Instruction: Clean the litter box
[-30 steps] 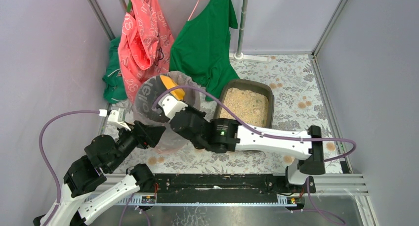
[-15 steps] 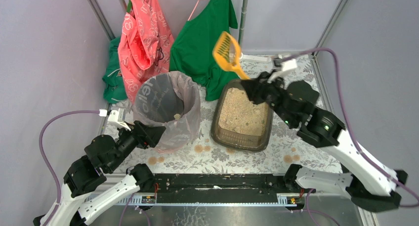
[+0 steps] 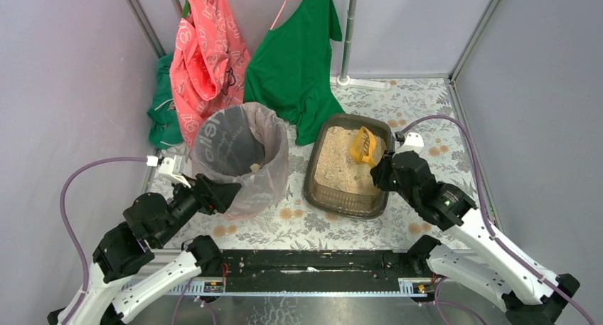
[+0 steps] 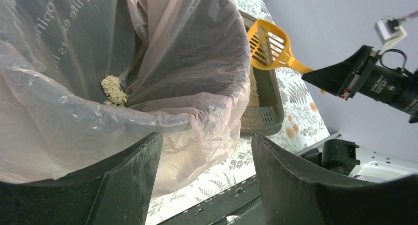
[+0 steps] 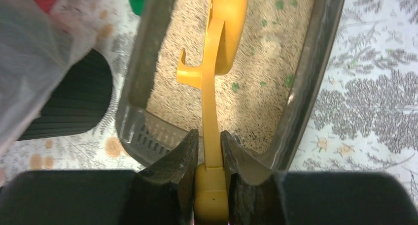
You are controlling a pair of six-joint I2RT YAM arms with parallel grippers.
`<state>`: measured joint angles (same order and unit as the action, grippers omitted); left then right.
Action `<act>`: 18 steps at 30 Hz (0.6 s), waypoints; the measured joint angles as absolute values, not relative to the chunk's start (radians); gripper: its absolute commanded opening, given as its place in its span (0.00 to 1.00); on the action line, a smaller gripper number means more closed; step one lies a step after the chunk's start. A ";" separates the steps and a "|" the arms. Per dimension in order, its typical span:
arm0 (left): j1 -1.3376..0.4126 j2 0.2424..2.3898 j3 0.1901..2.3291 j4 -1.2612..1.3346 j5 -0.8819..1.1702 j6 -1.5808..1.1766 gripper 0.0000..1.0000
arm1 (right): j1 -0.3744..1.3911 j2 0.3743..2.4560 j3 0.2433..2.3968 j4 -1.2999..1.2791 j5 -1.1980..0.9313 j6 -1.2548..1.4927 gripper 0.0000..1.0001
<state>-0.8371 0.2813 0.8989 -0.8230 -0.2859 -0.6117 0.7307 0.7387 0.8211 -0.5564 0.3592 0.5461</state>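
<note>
The litter box (image 3: 341, 205) is a dark tray of beige litter at the table's middle right, also seen in the left wrist view (image 4: 268, 102) and the right wrist view (image 5: 305, 87). My right gripper (image 3: 379, 170) (image 5: 209, 136) is shut on the handle of a yellow slotted scoop (image 3: 364, 146) (image 5: 224, 33) (image 4: 268, 45). The scoop's head hangs tilted over the litter, near the box's right side. My left gripper (image 3: 227, 191) (image 4: 204, 141) stands open beside the bag-lined bin (image 3: 242, 154) (image 4: 74, 62), with nothing between its fingers.
A clump of litter (image 4: 113, 89) sits inside the bin's bag. A green shirt (image 3: 295, 62) and a pink bag (image 3: 206, 55) hang at the back, with a pole stand (image 3: 347, 33) beside them. Grey walls close in both sides.
My right arm swung from over the bin to the right, lifted the scoop high, then brought it down over the litter box. The left arm has not moved.
</note>
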 measured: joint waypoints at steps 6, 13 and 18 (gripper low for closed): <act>-0.837 0.285 0.886 -0.821 -0.268 -0.612 0.75 | 0.635 0.809 0.799 -0.564 0.247 0.585 0.00; -0.837 0.285 0.860 -0.816 -0.258 -0.620 0.75 | 0.574 0.916 0.798 -0.536 0.056 0.609 0.00; -0.837 0.289 0.861 -0.806 -0.250 -0.620 0.75 | 0.548 0.966 0.776 -0.480 -0.044 0.617 0.00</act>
<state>-0.8371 0.2886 0.8612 -0.8059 -0.2501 -0.6201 0.5484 0.9665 0.7765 -0.4801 -0.0437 0.6174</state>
